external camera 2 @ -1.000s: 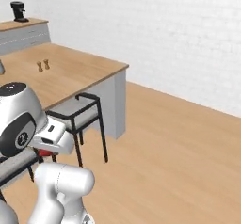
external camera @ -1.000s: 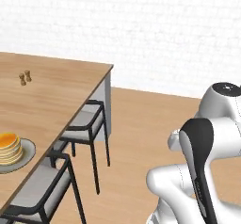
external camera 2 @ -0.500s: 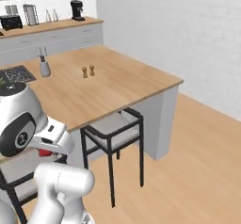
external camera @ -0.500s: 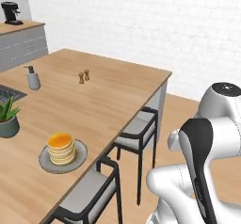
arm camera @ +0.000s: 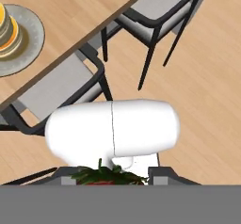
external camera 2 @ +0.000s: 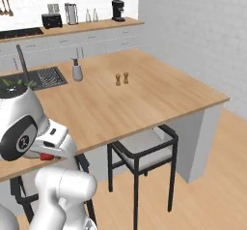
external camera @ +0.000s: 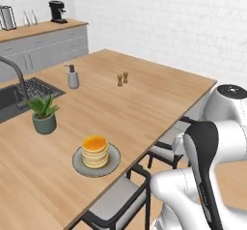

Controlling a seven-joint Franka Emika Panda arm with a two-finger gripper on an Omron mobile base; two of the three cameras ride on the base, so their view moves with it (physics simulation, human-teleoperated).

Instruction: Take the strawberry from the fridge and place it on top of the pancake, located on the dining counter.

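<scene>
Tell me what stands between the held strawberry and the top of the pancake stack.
Nothing visible on the dining counter blocks it. The strawberry sits in the shut gripper, off the counter's edge above the stools. The pancake has a bare top; the potted plant stands off to its side.

White brick wall [external camera: 159,21], wood floor [external camera 2: 212,185], grey cabinets [external camera: 43,48] along the back wall, dark-framed stools [external camera 2: 144,151] with grey seats.

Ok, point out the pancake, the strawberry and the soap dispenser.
pancake [external camera: 95,151], left base view, on the side of the stack.
strawberry [arm camera: 107,176], hand view, on its green leafy top between the finger tips.
soap dispenser [external camera: 73,78], left base view, on the grey bottle body.
</scene>
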